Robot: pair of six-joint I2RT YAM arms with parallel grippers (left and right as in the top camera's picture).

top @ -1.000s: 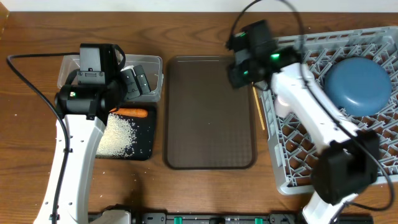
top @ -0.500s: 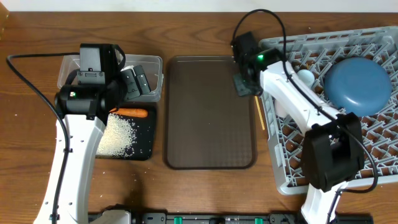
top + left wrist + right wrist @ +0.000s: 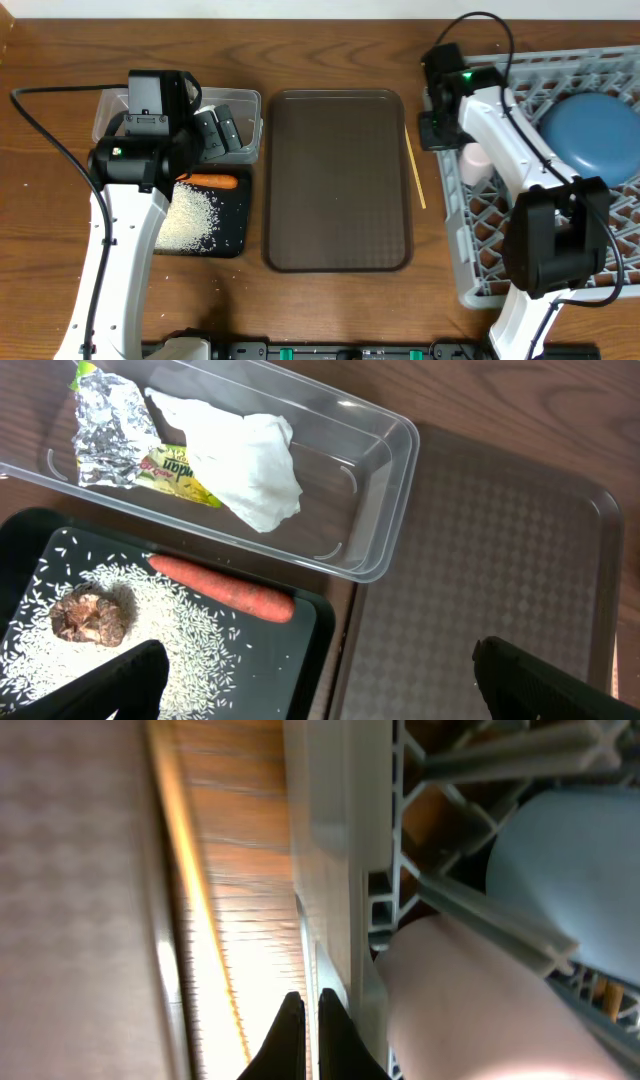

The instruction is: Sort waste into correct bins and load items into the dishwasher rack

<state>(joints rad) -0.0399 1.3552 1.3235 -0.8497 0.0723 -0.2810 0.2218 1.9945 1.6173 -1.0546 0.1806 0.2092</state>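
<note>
Right fingers [image 3: 290,1030] pictured pressed together, nothing held, at 9 o'clock rim of dishwasher rack [image 3: 480,270], beside pink cup [image 3: 475,165]. Left fingers [image 3: 110,680] spread wide, empty, over clear tub [image 3: 370,490] and black tray [image 3: 300,650]. Chopstick [image 3: 415,170] seen lying on table [image 3: 330,50] at 3 o'clock of brown tray [image 3: 335,180]. Blue bowl [image 3: 590,120] racked at 2 o'clock.
</note>
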